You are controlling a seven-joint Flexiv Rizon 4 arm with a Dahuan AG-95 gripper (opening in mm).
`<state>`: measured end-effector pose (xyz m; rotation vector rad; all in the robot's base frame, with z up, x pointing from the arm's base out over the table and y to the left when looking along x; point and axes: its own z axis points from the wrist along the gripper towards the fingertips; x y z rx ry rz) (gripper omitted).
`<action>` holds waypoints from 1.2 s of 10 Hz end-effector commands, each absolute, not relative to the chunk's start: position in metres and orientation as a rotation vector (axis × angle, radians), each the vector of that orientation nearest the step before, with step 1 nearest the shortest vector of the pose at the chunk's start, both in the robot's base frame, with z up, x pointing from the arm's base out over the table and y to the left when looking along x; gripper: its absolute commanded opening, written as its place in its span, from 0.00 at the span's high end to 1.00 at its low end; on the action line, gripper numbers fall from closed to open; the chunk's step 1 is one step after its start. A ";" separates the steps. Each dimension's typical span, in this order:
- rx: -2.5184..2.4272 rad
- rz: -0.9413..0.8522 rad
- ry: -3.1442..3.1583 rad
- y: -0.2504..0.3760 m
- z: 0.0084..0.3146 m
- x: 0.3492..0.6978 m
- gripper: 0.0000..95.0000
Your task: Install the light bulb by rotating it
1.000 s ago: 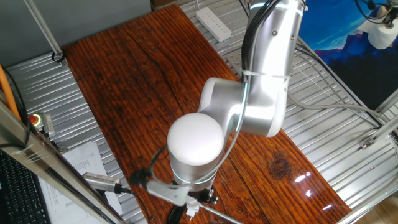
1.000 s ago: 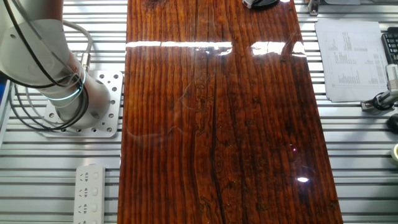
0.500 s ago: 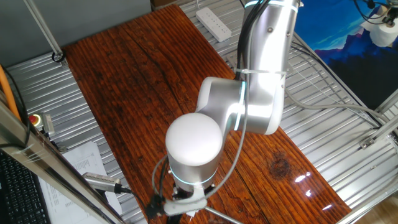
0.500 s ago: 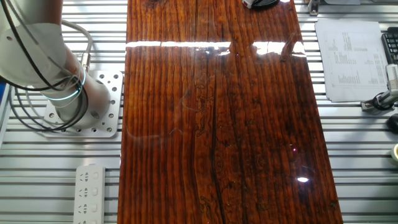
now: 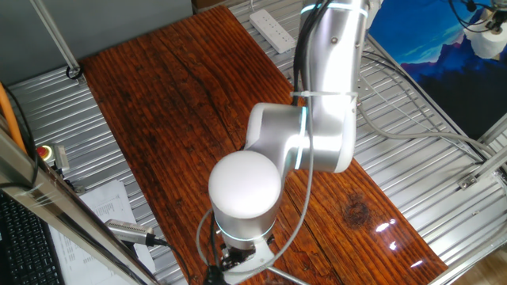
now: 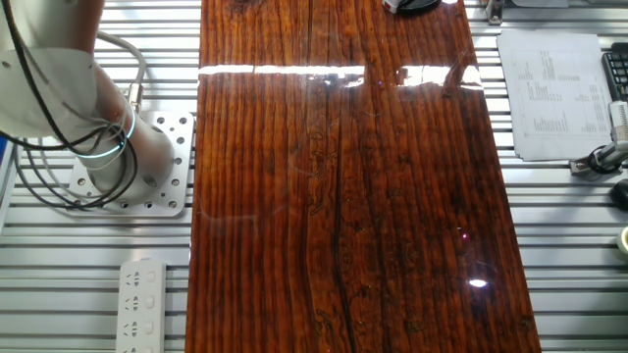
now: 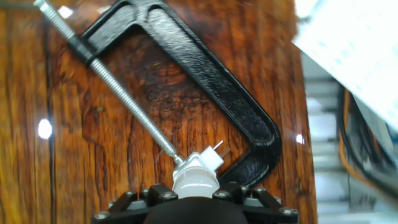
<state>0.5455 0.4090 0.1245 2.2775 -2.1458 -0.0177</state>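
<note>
At the bottom centre of the hand view, the light bulb (image 7: pixel 196 180) looks light, smooth and breakable. Grip it softly around its dome. The pincer (image 7: pixel 194 200) is closed on it.

White light bulb (image 7: pixel 195 176) — pale base outward, low in hand view, above wooden tabletop (image 7: pixel 124 155)

- One robot arm (image 5: pixel 317 119)
- One wooden tabletop (image 6: pixel 343 196)
- One black C-clamp (image 7: pixel 211 81), with one threaded screw (image 7: pixel 118 87)
- One light bulb (image 7: pixel 195 177)
- One power strip (image 6: pixel 140 304)
- One printed sheet (image 6: pixel 549 93)
</note>
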 end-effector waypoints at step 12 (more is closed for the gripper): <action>2.460 -0.036 -1.941 0.408 0.111 0.550 0.60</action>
